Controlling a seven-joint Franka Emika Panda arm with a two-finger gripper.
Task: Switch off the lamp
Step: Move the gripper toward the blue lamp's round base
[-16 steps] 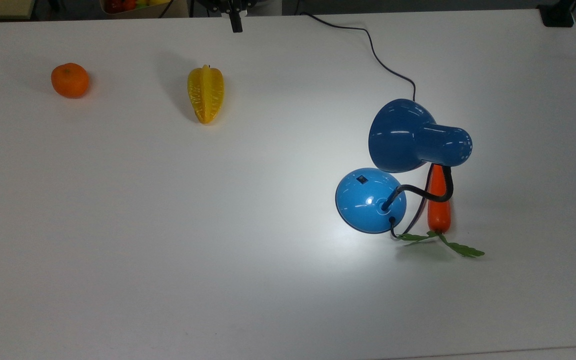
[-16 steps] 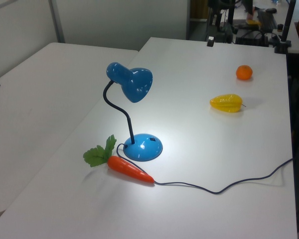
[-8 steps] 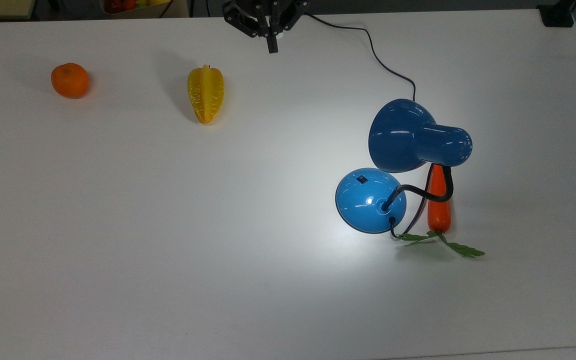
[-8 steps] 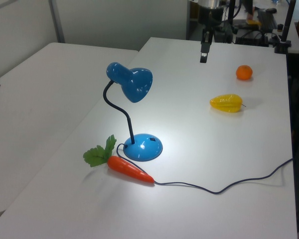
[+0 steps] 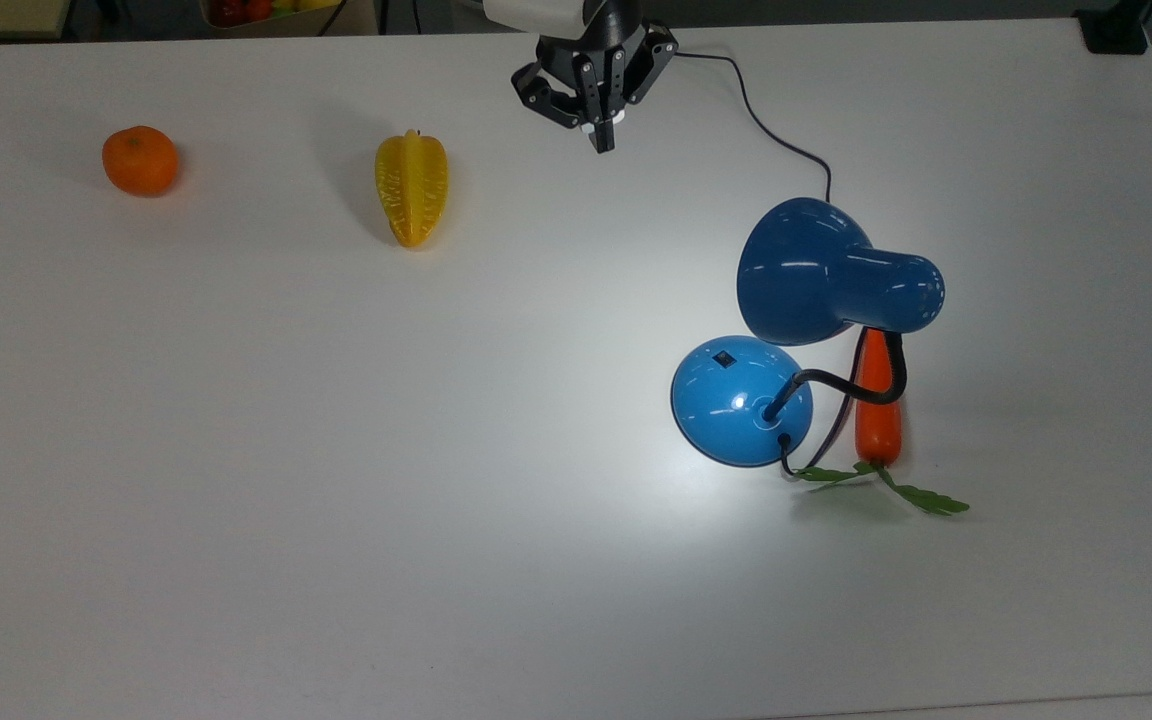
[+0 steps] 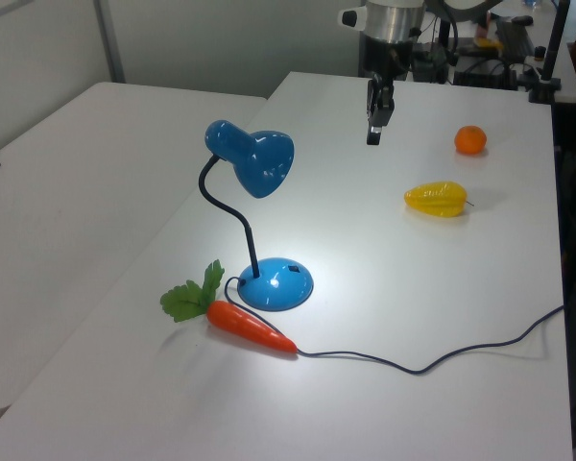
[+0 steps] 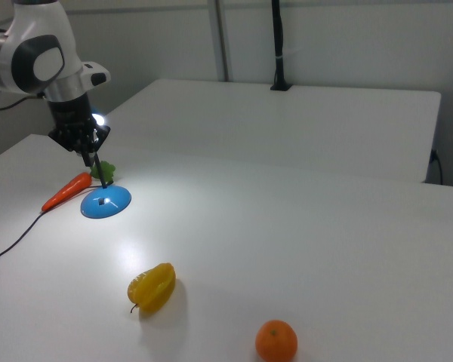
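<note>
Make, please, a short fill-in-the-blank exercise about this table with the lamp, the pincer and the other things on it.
1. The small black switch sits on the lamp's round ____.
2. The toy beside the lamp base, partly under the shade in the top view, is a ____.
3. The colour of the lamp is ____.
4. The pincer holds ____.

Missing words: base; carrot; blue; nothing

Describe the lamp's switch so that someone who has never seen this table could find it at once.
Start at the blue lamp standing beside the carrot on the white table. Go down its black gooseneck to the round, glossy dome base. The switch is the small black rectangle on that dome, on the side away from the gooseneck's socket; the dome's other dark spot is where the cord enters.
</note>
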